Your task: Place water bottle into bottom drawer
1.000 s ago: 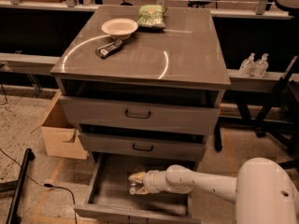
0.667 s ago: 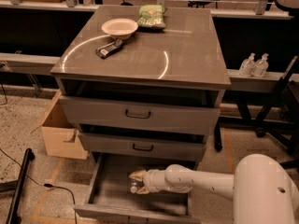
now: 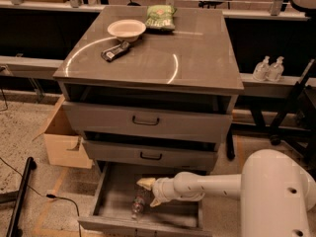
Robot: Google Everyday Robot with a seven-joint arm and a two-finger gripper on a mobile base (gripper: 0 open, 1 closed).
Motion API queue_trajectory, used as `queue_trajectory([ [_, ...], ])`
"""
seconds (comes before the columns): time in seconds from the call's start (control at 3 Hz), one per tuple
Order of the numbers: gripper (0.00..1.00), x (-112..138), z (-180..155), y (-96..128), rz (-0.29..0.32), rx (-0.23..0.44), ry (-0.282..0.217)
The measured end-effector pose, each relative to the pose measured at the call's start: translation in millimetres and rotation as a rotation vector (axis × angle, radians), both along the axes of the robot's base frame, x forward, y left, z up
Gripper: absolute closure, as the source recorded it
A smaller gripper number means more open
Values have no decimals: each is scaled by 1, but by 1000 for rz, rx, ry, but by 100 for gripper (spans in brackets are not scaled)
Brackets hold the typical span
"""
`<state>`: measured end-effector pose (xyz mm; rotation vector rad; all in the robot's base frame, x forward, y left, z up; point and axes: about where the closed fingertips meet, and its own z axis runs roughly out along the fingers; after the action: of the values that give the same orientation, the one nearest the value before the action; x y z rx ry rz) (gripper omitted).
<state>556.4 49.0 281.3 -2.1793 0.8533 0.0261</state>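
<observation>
The water bottle (image 3: 138, 206) is a small clear bottle lying on the floor of the open bottom drawer (image 3: 173, 212), near the drawer's middle front. My gripper (image 3: 148, 192) reaches into the drawer from the right, just above and to the right of the bottle. Its two pale fingers (image 3: 144, 182) are spread apart, and nothing is between them. The bottle lies free of them.
The cabinet top (image 3: 197, 58) carries a white bowl (image 3: 126, 29), a green chip bag (image 3: 160, 17) and a dark bar (image 3: 115, 51). The two upper drawers (image 3: 145, 122) are shut. A cardboard box (image 3: 61, 139) stands left. Two white pump bottles (image 3: 268, 69) sit at the right.
The bottle has left the gripper and now lies on the drawer floor. The fingers are about as far apart as before. The arm has stayed almost in place.
</observation>
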Motion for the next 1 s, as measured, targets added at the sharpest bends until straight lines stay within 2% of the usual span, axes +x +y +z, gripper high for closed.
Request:
queue_trajectory([
  [0.33, 55, -7, 16, -19, 11, -77, -31],
  [0.67, 78, -26, 39, -28, 95, -87, -87],
  [1.0, 100, -82, 75, -16, 247, 11, -174],
])
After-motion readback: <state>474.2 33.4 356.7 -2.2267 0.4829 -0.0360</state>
